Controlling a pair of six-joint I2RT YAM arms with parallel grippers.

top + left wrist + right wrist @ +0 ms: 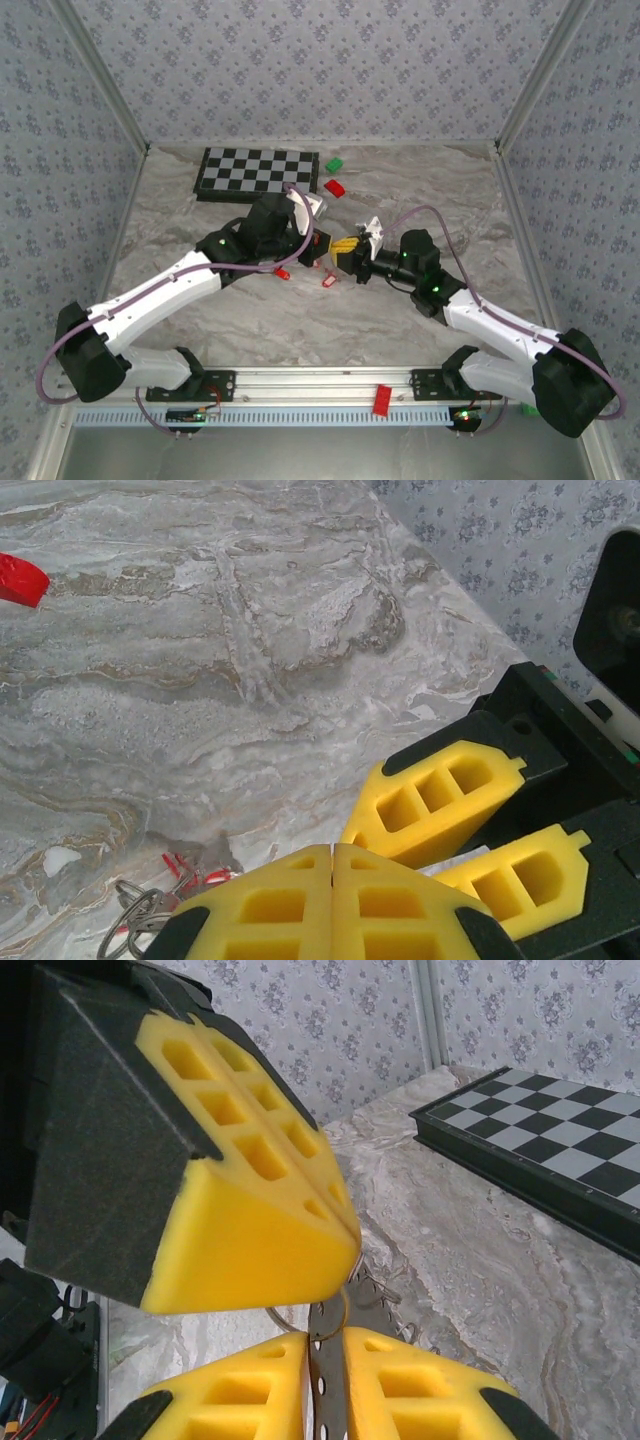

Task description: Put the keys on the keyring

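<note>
- Overhead view: the left gripper and the right gripper meet tip to tip at the middle of the table; their yellow pads crowd together, so the jaw gaps are hard to read from here and the keyring is hidden beneath them
- one key lies loose on the table just in front of the grippers; a chessboard lies at the back, with a green block and a red block beside it; another red block sits on the front rail
- Left wrist view: the left gripper has its pads pressed flat together with no gap; the right gripper is just beside it; the keyring lies low left, partly cut off, with red keys bunched against it; a red piece is clipped by the left edge
- Right wrist view: the right gripper stands narrow, a perforated metal strip filling the slit; whether it is pinched or free I cannot tell; keyring wire pokes out right under the closed left gripper, blurred; I cannot tell whether it is held
</note>
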